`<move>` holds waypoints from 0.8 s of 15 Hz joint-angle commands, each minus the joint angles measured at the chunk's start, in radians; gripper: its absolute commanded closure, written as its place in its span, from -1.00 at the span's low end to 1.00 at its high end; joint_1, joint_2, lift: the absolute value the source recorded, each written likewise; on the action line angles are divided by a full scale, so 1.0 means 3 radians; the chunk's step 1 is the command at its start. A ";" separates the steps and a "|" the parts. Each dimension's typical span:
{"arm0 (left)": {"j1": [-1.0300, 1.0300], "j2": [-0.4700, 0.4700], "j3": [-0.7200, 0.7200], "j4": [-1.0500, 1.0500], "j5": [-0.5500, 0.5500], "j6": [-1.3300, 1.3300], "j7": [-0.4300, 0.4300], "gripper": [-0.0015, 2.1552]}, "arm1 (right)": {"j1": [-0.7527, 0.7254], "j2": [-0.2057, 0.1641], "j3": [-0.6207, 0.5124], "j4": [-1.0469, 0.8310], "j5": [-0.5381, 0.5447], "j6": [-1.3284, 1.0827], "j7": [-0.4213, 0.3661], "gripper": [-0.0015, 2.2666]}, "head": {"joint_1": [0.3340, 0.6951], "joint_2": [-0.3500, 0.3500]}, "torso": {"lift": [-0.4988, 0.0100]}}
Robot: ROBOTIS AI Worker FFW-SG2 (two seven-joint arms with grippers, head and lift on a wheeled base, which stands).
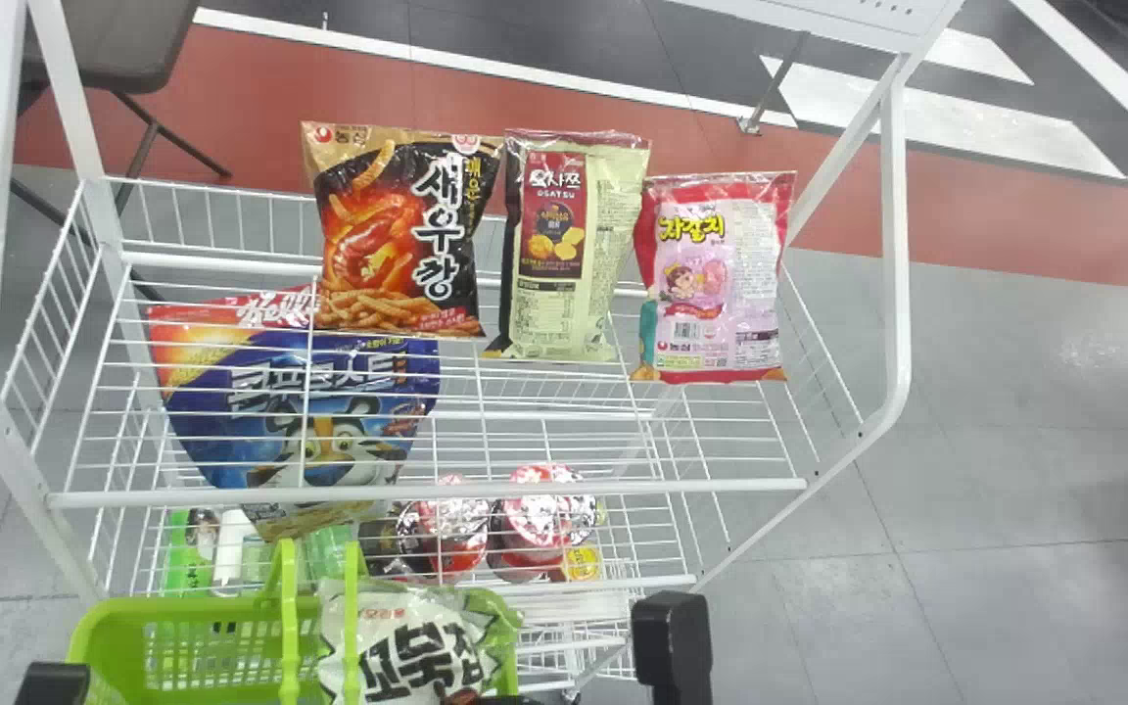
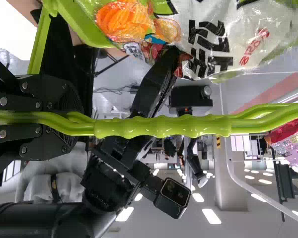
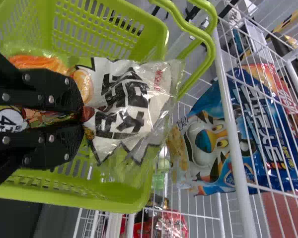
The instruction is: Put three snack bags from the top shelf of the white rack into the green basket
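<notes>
The right hand [image 3: 82, 110], narrowed, pinches the white snack bag [image 3: 134, 101] by one end over the green basket [image 1: 192, 607], presumably for release inside. The left hand [image 2: 80, 119], closed on the handle [image 2: 161, 128], likely steadies that basket. Beyond the basket, the white rack [image 1: 446, 490] bears black [image 1: 402, 235], yellow [image 1: 569, 245] and pink bags [image 1: 716, 279]; the tiger-printed bag's [image 1: 329, 411] tier, behind wire, appears uncertain.

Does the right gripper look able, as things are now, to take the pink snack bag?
Probably not yet: the right gripper holds the white snack bag at the green basket. After letting go, nothing seems to block the pink snack bag.
</notes>
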 commanded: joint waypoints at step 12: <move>0.0000 -0.0005 -0.0040 0.0009 -0.0025 -0.0001 0.0031 0.99 | -0.0724 0.0054 0.0139 0.0350 0.0140 -0.1814 -0.0302 -0.94 | 1.00 -1.00 | 0.96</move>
